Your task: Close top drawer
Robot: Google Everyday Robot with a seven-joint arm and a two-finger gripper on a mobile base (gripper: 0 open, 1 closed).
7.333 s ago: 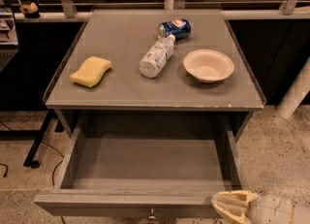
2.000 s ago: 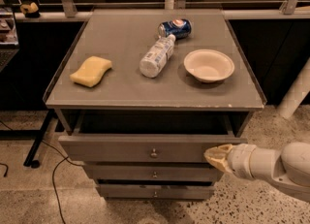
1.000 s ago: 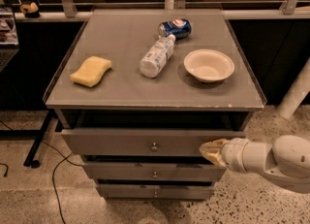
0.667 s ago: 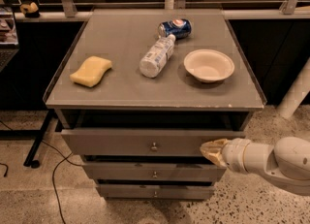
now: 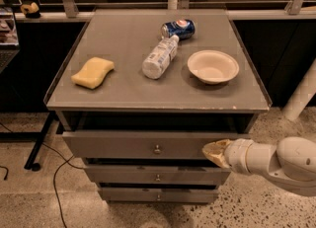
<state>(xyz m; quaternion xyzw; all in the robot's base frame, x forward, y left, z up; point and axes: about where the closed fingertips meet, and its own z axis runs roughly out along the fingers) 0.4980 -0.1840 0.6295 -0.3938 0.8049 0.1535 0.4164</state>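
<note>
The top drawer [image 5: 123, 145] is the widest grey front under the tabletop, with a small round metal knob [image 5: 157, 149] at its centre. It is pushed nearly flush with the cabinet, and only a thin dark gap shows above it. My gripper [image 5: 212, 151] comes in from the right on a white arm and rests against the right end of the drawer front.
On the grey tabletop [image 5: 123, 89] lie a yellow sponge [image 5: 93, 72], a plastic bottle [image 5: 160, 57] on its side, a blue can [image 5: 178, 28] and a white bowl [image 5: 213, 66]. Two narrower drawers [image 5: 157, 176] sit below. A black cable [image 5: 54, 182] runs across the floor at left.
The drawer went from fully open to almost closed. My gripper then pressed it slightly further in and has hardly moved since.
</note>
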